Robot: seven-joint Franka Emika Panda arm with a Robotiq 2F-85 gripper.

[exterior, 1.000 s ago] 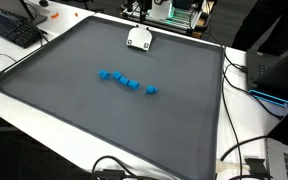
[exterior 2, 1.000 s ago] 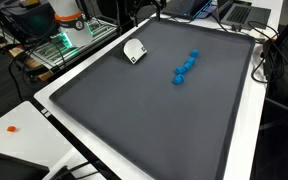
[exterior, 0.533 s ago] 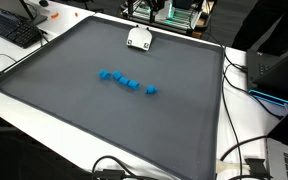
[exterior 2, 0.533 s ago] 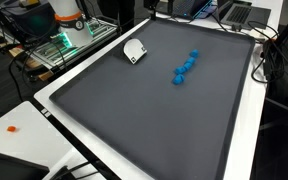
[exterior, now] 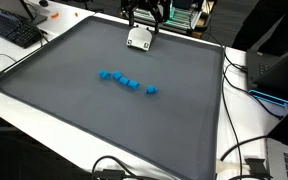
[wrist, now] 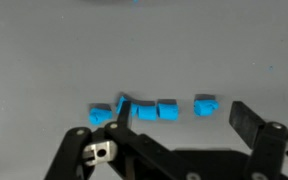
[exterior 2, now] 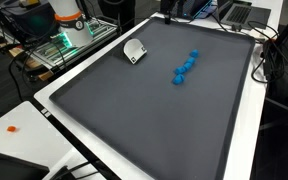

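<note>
Blocks (wrist: 144, 110): we judge them light, rigid, easily scattered | hold: one block, across flat opposite sides | gripper (exterior: 144, 18): jaws wide apart, holding nothing

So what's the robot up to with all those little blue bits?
Right now the robot arm isn't holding anything. Its gripper hangs open up by the edge of the grey mat, close to a small white thing lying there. The blue blocks sit in a loose row out on the mat, one a bit apart from the others, and nothing is touching them. The wrist view looks at that row between the open fingers.
</note>
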